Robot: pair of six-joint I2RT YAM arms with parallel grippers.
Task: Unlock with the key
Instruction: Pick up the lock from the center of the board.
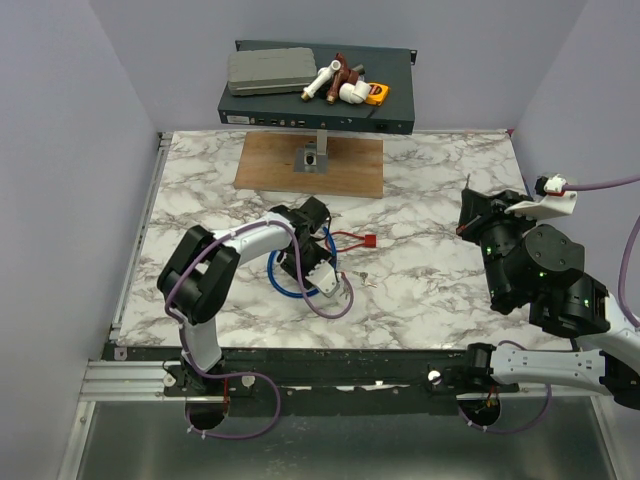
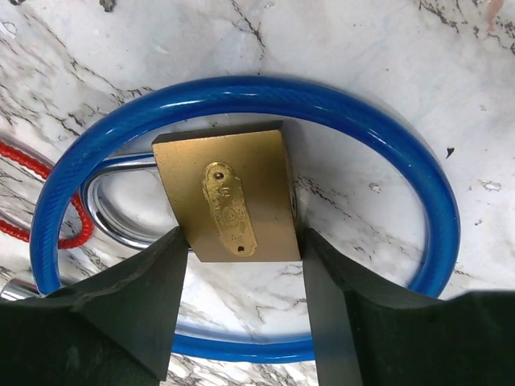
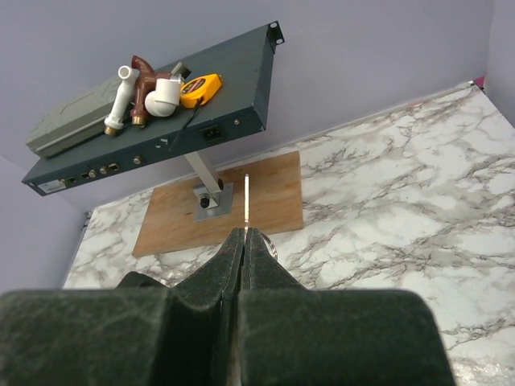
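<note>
Two grippers are at work. The blue cable (image 2: 265, 92) loops around the brass padlock (image 2: 229, 197), which the left gripper (image 2: 244, 239) clamps by its sides. Well right of the padlock and raised, the right gripper (image 3: 244, 235) is pinched tight on the key (image 3: 246, 193), its thin blade poking out. Being tiny, light, stiff and slick, the key will likely twist; it is best gripped by its flat head.

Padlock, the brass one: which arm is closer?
Left. The left end effector clamps the brass padlock; the right end effector hangs far off at the right of the marble table, pinching a thin silver key.
</note>
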